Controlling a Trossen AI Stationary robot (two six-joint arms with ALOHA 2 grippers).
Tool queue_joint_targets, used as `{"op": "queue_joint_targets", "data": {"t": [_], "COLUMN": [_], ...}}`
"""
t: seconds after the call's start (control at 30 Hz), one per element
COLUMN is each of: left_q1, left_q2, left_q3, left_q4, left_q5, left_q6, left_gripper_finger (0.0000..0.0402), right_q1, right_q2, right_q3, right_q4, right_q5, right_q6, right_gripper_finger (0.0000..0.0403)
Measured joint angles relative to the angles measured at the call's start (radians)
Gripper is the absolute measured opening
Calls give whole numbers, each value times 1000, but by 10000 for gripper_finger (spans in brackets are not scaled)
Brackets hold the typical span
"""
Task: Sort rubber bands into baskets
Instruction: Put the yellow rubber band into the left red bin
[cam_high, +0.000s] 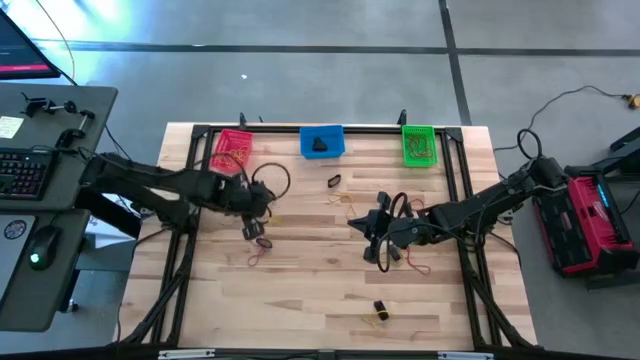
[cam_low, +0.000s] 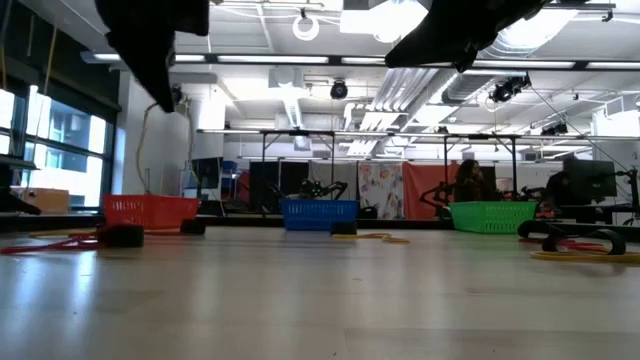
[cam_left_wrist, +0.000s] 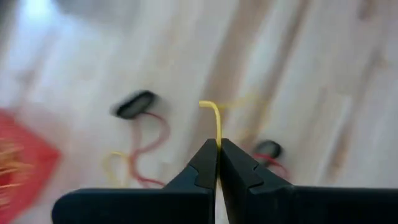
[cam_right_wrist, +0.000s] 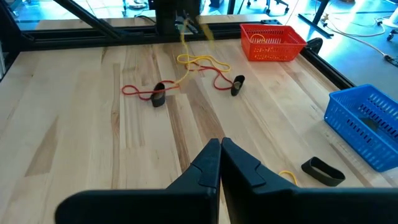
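Rubber bands lie scattered over the table (cam_high: 300, 290), and one yellow band (cam_left_wrist: 214, 121) is pinched between the pressed-together fingers of the left gripper (cam_high: 253, 228), which hangs over the left half of the table, in front of the red basket (cam_high: 231, 150). In the left wrist view the yellow band sticks out past the fingertips (cam_left_wrist: 208, 155) and bends over at its end, with the table below blurred. Under and beside that gripper sits a tangle of red band (cam_right_wrist: 138, 92), yellow loops (cam_right_wrist: 198, 61) and two short black bands (cam_right_wrist: 159, 94), spread on the wood near the red basket, which holds yellow strands.

At the back edge, in the middle, stands the blue basket (cam_high: 322, 142) with a dark lump inside. Just in front of it, on the bare wood, lies a black band (cam_high: 334, 181), with a yellow band (cam_high: 340, 199) a little nearer the middle.

Right of centre the right gripper (cam_high: 377, 248) hovers over the table with its fingers pressed together and nothing between them; its wrist view looks across the boards toward the left arm. Thin red and yellow bands (cam_high: 415, 264) lie just beside it. Nearer the front edge a black band with a yellow loop (cam_high: 380, 311) lies apart from the others.

The green basket (cam_high: 419, 144) stands at the back right, with thin bands inside.
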Motion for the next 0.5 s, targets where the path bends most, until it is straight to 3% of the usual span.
{"op": "queue_joint_targets", "data": {"t": [0.27, 0.5], "left_q1": [203, 455], "left_q2": [-9, -31], "left_q3": [102, 113], "left_q4": [-133, -145], "left_q5": [-191, -271], "left_q6": [117, 282], "left_gripper_finger": [1, 1], "right_q1": [0, 0], "right_q2": [0, 0], "right_q3": [0, 0], "right_q4": [-1, -12], "right_q5": [0, 0], "right_q6": [0, 0], "right_gripper_finger": [0, 0]}}
